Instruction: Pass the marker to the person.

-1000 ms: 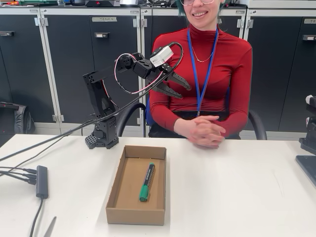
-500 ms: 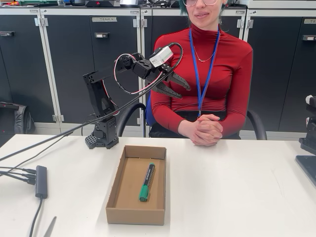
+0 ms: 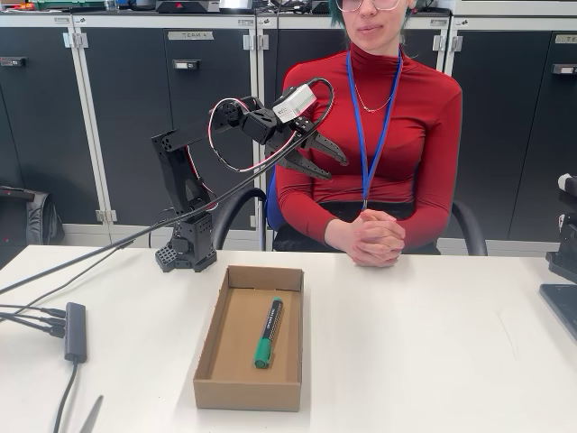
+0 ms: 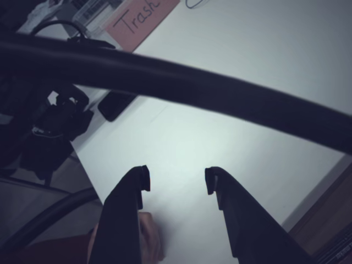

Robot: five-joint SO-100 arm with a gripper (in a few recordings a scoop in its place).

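The marker (image 3: 268,333), green-capped with a dark barrel, lies inside a shallow cardboard box (image 3: 209,370) on the white table. My gripper (image 3: 335,163) hangs high in the air, well above and behind the box, pointing toward the person (image 3: 397,135). Its fingers are spread with nothing between them; the wrist view shows the gripper (image 4: 177,180) open over bare table. The person in a red top sits behind the table with hands (image 3: 371,238) clasped at its far edge.
A black cable (image 4: 181,88) crosses the wrist view above the fingers. A grey USB hub (image 3: 77,332) with cords lies at the table's left. Dark equipment (image 3: 563,271) stands at the right edge. Cabinets line the back wall.
The person's clasped hands drew slightly back toward the body. The arm and the marker have not moved.
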